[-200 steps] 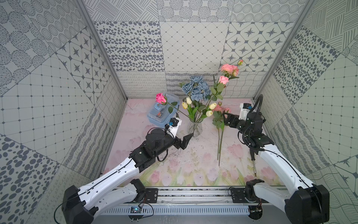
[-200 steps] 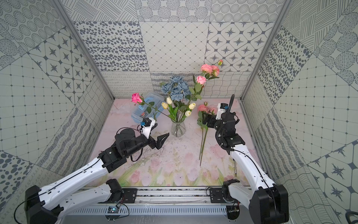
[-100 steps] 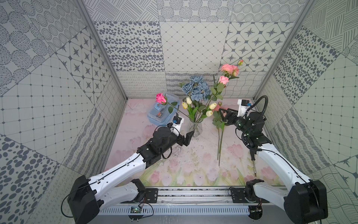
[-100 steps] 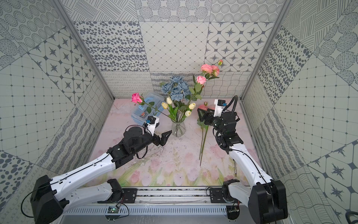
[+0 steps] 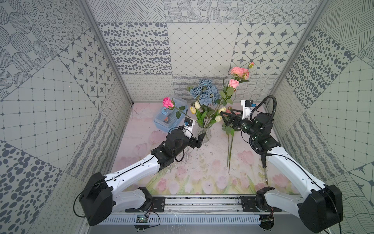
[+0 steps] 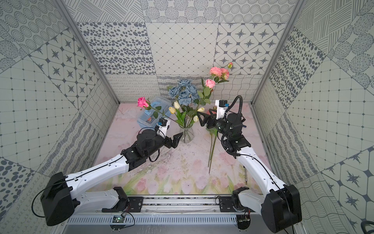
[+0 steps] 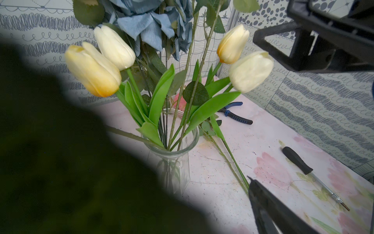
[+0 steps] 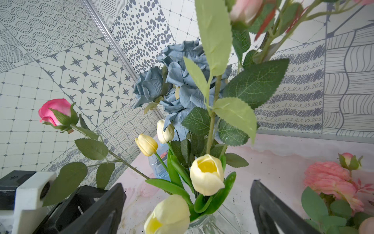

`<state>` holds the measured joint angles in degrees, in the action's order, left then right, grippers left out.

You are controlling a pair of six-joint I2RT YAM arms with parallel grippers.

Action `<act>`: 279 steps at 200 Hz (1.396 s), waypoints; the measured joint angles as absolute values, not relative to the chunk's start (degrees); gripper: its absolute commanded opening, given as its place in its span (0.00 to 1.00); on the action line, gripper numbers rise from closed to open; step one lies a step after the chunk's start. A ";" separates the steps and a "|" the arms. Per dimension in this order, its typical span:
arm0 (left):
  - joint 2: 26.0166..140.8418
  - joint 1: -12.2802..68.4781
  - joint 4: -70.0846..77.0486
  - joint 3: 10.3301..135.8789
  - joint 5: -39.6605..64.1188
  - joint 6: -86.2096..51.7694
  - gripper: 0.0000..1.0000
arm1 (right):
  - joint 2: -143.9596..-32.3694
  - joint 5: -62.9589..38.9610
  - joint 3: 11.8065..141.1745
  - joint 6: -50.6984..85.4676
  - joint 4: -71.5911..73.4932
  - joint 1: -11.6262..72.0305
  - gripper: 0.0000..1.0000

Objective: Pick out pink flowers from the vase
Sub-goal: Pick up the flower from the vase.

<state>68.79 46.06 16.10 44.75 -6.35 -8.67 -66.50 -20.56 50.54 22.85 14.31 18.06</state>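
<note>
The job is partway through. One salmon-pink rose spray [image 8: 327, 179] already lies on the flower-printed tabletop [image 5: 202, 168], just beside the small clear ribbed glass vase [image 5: 204, 133] on the robot's right. The vase itself stands upright near the middle of the far half of the table.

Three pink flowers are still in the vase. A tall salmon-pink rose spray with a bud [image 5: 238, 72] rises above the dusty-blue fabric roses [image 5: 206, 92], with a light-pink rose just below it. A single hot-pink rosebud [image 5: 168, 102] leans out on its long stem over the pale-blue translucent plastic box [image 5: 168, 120].

The right gripper [image 5: 227, 117] hangs at the height of the cream-yellow tulips [image 5: 197, 105], its jaws spread wide and holding nothing. Its wrist view shows a tulip head and the leafy tall stem straight ahead. The left gripper [image 5: 199, 139] sits low, just beside the vase body, also spread and empty. Whether it touches the glass cannot be told.

The step in hand looks like the approach for the next pull. It calls for closing on the thin green stem of a pink flower — not a tulip or its leaves — and drawing it up along the neck. The left arm would probably need to steady the light vase so it does not tip.
</note>
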 measured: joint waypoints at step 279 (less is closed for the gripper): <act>63.90 46.06 17.65 40.27 -8.51 -10.55 0.99 | -86.80 -17.56 70.85 23.75 8.91 18.65 0.16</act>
<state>63.90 46.06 17.65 40.27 -8.51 -10.55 -86.80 -17.56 70.85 23.75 8.91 18.65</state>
